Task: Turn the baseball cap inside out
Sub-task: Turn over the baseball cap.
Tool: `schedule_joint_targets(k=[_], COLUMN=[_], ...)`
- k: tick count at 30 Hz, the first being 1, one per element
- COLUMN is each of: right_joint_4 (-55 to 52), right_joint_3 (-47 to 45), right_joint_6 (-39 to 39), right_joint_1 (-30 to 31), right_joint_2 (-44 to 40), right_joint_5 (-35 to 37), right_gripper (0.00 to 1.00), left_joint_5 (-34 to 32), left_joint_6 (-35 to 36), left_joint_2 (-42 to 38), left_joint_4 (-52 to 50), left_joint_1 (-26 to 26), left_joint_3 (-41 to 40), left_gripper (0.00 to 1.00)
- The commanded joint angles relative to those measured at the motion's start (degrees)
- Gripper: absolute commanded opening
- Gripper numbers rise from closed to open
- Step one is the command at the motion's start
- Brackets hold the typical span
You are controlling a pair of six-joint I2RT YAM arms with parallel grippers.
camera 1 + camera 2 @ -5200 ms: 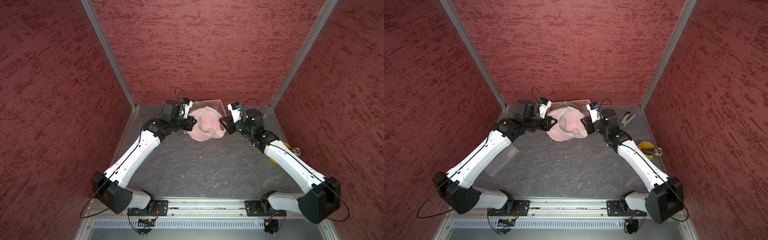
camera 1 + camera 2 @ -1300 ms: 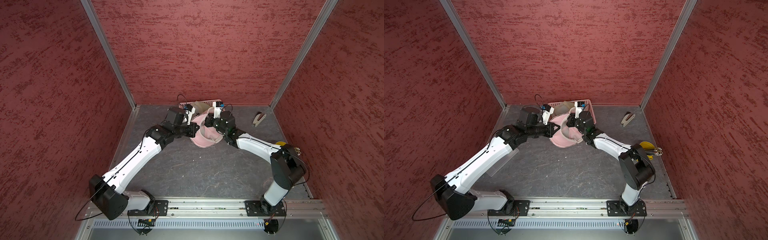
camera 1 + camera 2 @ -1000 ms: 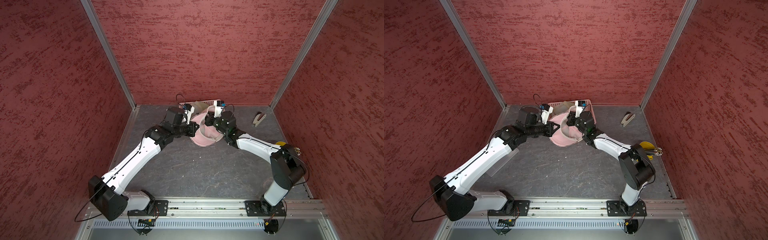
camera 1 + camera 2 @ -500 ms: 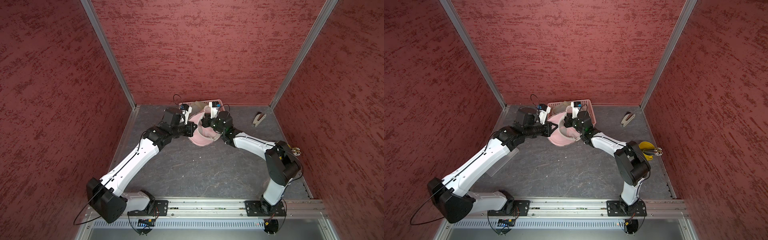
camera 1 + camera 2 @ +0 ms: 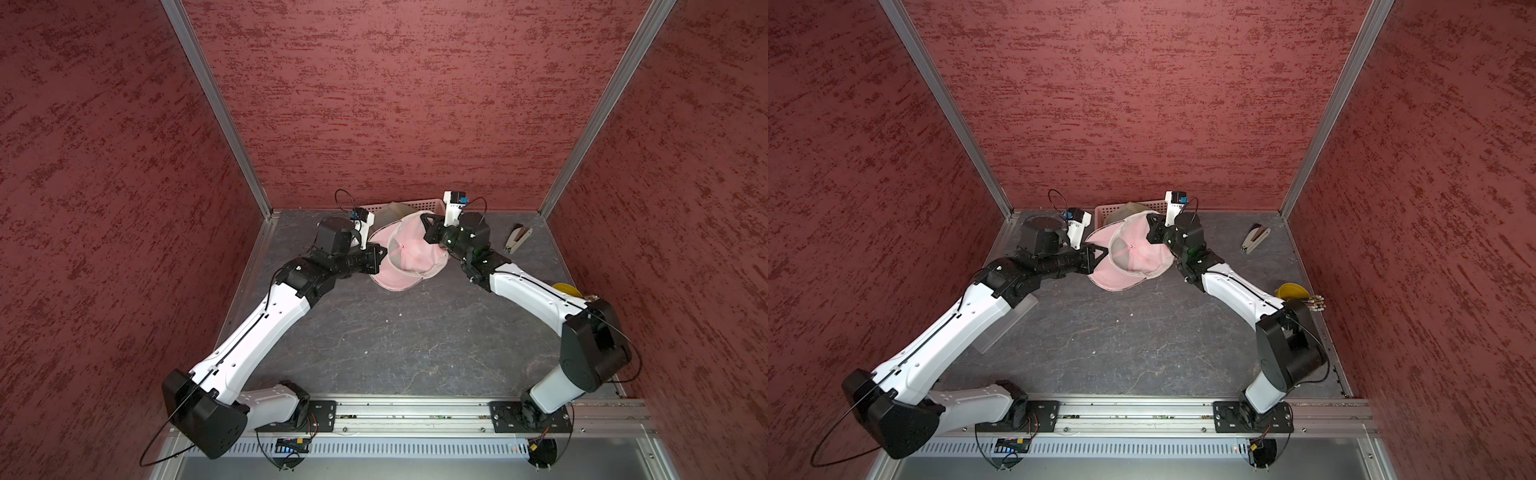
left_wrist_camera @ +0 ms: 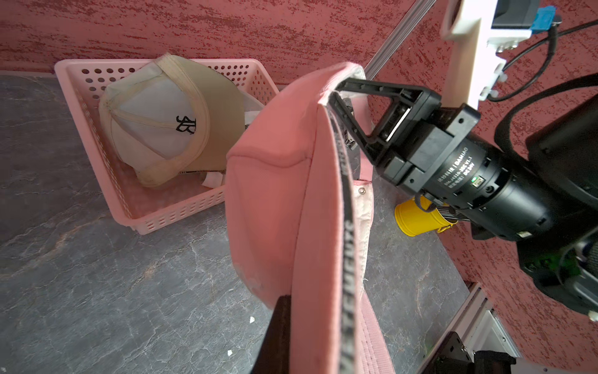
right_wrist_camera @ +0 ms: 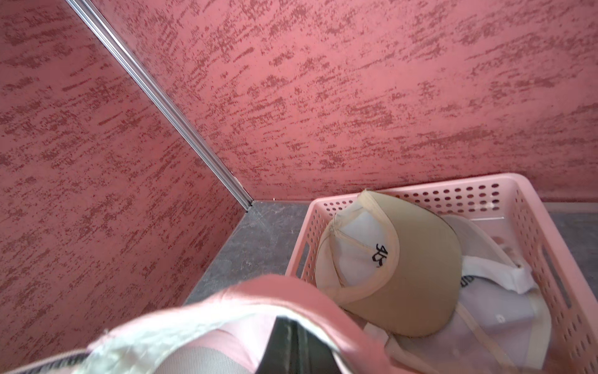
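Both top views look steeply down from high at the front over the whole desk [image 5: 395, 332]. Wrist cameras sit against the cap [image 6: 268, 200], both facing the basket [image 7: 453, 186].

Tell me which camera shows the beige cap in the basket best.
The left wrist view: the beige cap lies sharp and nearly whole, with crown, brim and black stitching visible. The right wrist view shows the cap too, but softer. In both top views only a sliver shows behind the pink cap.
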Motion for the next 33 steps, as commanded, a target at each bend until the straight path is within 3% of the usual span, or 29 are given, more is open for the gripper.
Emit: schedule_joint_targets(k=[1,8,14,23,33], right_joint_4=[-6.80,-22.14,-25.58,-18.03,-7.74], right_joint_3=[-1.87,1.68,2.01,2.78,3.70], right_joint_6=[-3.76,-14.51,-14.49,-5.28,-2.80], right_joint_1=[1.10,2.74,2.67,-0.53,0.10], right_joint_2=[-2.32,-2.79,-1.91,3.31,3.88], right_joint_5=[1.73,-9.28,-8.30,-6.34,-15.39], right_gripper=[0.04,0.08,0.07,0.08,0.14], left_joint_5=[-1.42,-2.08,-2.56,-2.54,-3.00], left_joint_6=[0.49,3.24,3.38,3.23,0.88], left_joint_2=[-0.43,1.21,1.05,0.96,3.57], left_joint_4=[0.59,-2.41,-2.38,-2.98,0.72], left_joint_1=[0.45,0.43,0.27,-2.20,-3.70], left_joint_3=[0.33,3.32,3.70,3.43,2.17], left_gripper=[0.00,0.00,0.00,0.00,0.00])
